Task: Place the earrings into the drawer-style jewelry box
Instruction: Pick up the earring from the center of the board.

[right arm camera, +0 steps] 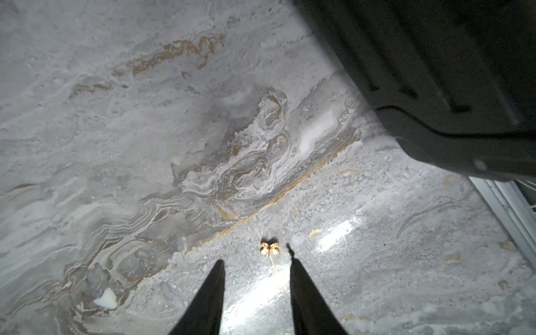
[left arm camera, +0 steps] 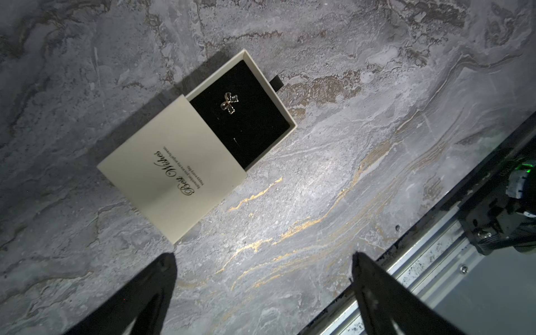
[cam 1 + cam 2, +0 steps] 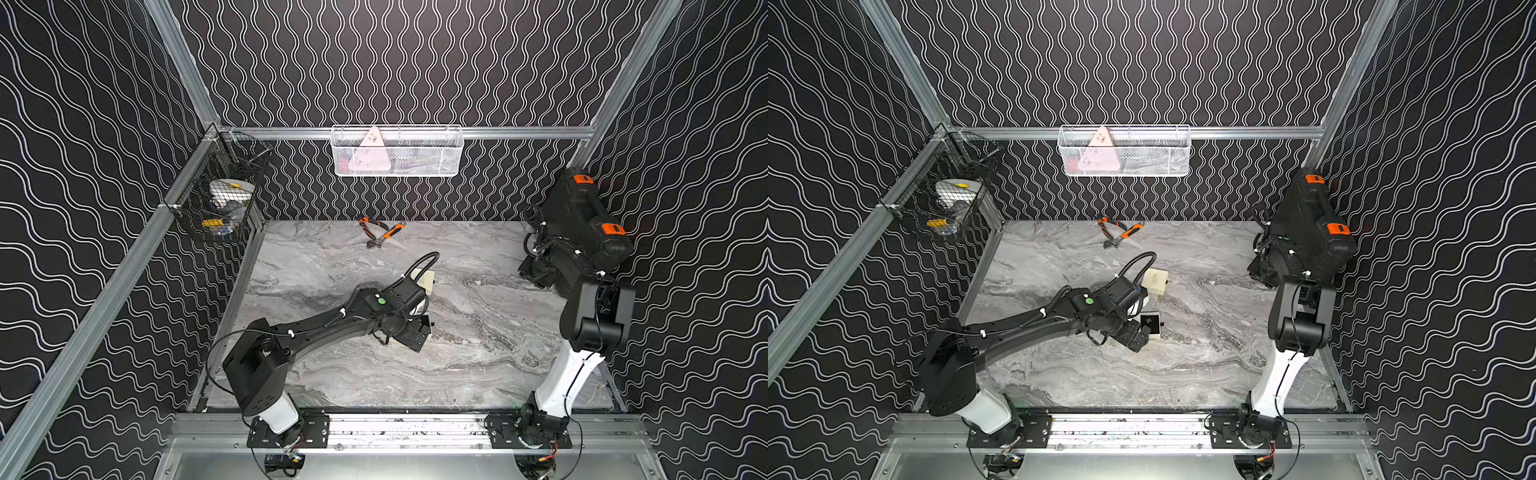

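Jewelry box: jewelry box flat on the marble table; cream sleeve on, drawer slid partly out, black lining exposed.
Bow earring: gold-toned bow earring lying on the lining inside the drawer; judged placed.
Loose earring: loose earring on the bare table near the black tool case, well apart from the box; too small to make out in either top view.
Left gripper: left gripper above the table just beside the sleeve end of the box; jaws spread wide, nothing held.
Right gripper: right gripper low over the table, fingers part-way apart with the loose earring between the tips, nearer one finger; no contact visible, nothing gripped or lifted.
Second box: cream box just beyond the left arm; appears closed, contents not visible.
Done: drawer opened; one earring in.
Outstanding: pinch on the loose earring, carry across to the drawer, release onto the lining; closing the drawer possibly to follow.
Further earrings: none seen; cannot be ruled out at this size.
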